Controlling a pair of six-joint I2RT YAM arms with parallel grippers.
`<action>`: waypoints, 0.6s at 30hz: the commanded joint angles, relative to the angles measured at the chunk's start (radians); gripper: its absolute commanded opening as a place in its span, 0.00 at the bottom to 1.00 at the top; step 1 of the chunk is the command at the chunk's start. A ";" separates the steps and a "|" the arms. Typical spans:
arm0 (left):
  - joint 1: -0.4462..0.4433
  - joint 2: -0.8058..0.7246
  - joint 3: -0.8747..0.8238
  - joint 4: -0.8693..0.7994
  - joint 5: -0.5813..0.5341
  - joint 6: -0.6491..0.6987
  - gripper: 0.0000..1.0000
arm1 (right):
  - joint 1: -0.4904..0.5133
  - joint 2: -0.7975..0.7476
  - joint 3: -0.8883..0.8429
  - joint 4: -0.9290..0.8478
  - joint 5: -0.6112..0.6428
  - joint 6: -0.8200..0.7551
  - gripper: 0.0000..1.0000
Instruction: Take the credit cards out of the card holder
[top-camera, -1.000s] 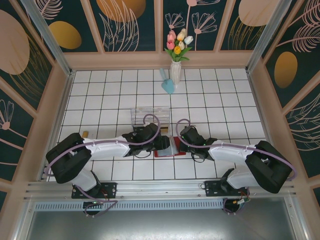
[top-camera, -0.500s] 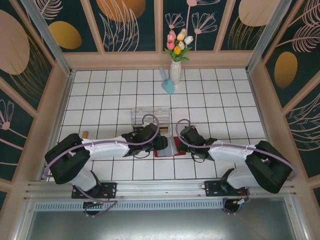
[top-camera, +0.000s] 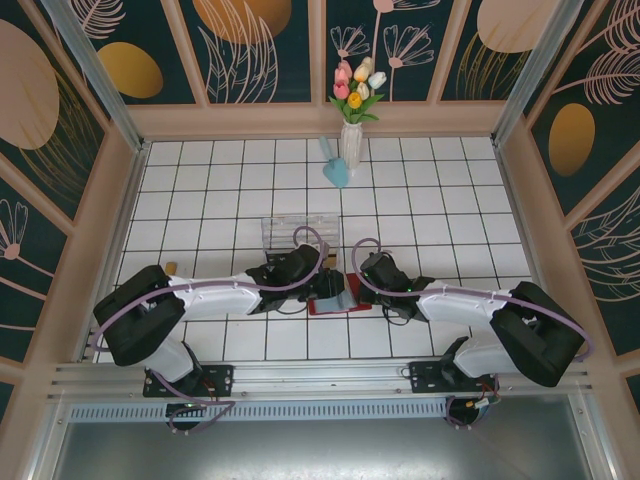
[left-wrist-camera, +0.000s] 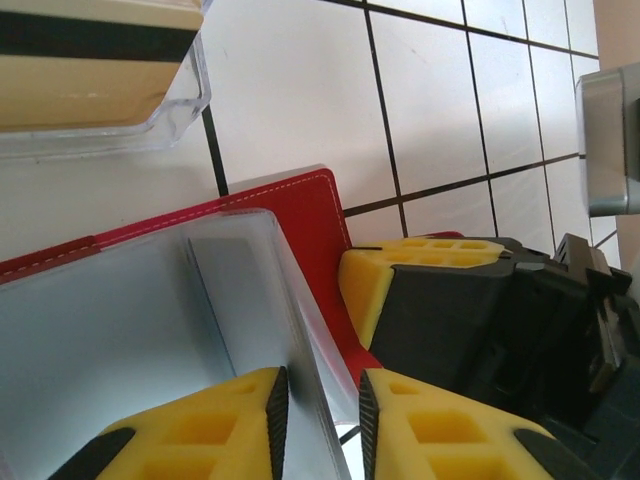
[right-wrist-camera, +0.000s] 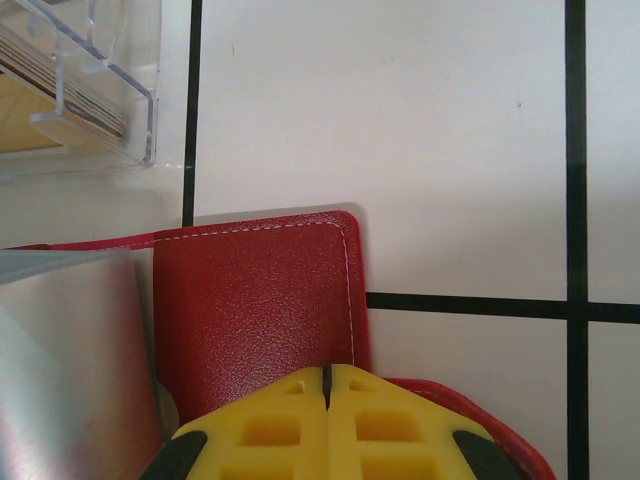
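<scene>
Nearest, the right tool (right-wrist-camera: 327, 385), pads together, presses the red flap of the open card holder (right-wrist-camera: 258, 300) onto the tiled surface (right-wrist-camera: 450, 150). The left tool (left-wrist-camera: 322, 405) has slid over it, jaws narrowed about a blue-grey pocket (left-wrist-camera: 120, 320); clamped or not, we cannot tell. Extraction seems well under way. Beyond, a clear box (right-wrist-camera: 120, 100) holds cards (left-wrist-camera: 90, 95).

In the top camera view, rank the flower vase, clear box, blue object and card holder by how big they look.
1. flower vase, counting its tulips
2. clear box
3. card holder and blue object: unsure, the holder is mostly hidden.
</scene>
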 joint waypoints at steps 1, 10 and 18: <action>-0.006 0.004 -0.009 0.019 0.002 0.006 0.31 | -0.002 0.002 -0.026 -0.033 -0.014 0.015 0.00; -0.006 -0.046 -0.044 0.052 -0.013 0.017 0.43 | -0.002 0.002 -0.018 -0.035 -0.013 0.013 0.00; -0.006 0.010 -0.037 0.165 0.054 0.010 0.38 | -0.003 -0.040 -0.024 -0.052 -0.001 0.013 0.00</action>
